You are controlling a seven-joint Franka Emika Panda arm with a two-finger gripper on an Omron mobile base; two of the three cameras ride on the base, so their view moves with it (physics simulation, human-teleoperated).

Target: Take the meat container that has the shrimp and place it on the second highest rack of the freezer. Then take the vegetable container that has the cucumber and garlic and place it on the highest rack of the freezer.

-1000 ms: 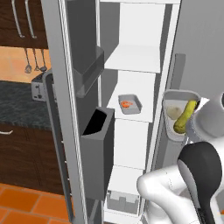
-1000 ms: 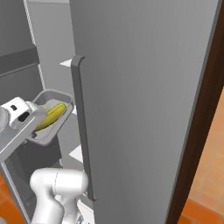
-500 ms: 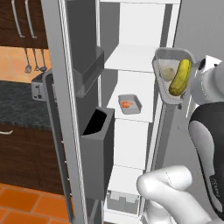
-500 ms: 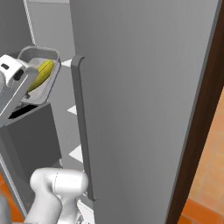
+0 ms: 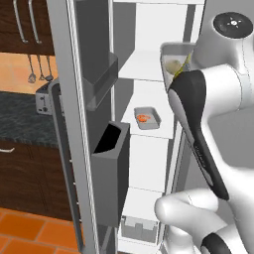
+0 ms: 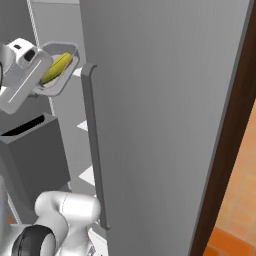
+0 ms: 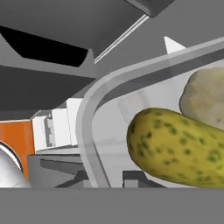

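The gripper (image 6: 44, 85) is clamped on the vegetable container (image 6: 65, 67) rim (cucumber (image 7: 175, 146) at 3 o'clock, garlic (image 7: 205, 98) beyond).

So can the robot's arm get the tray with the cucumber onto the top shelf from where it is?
Probably yes. The freezer door is open, and the vegetable container is held up level with the highest rack, which looks bare.

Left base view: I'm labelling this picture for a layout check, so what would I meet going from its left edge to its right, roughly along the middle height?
Toaster → freezer door's upper bin → shrimp container on a white shelf → robot arm.
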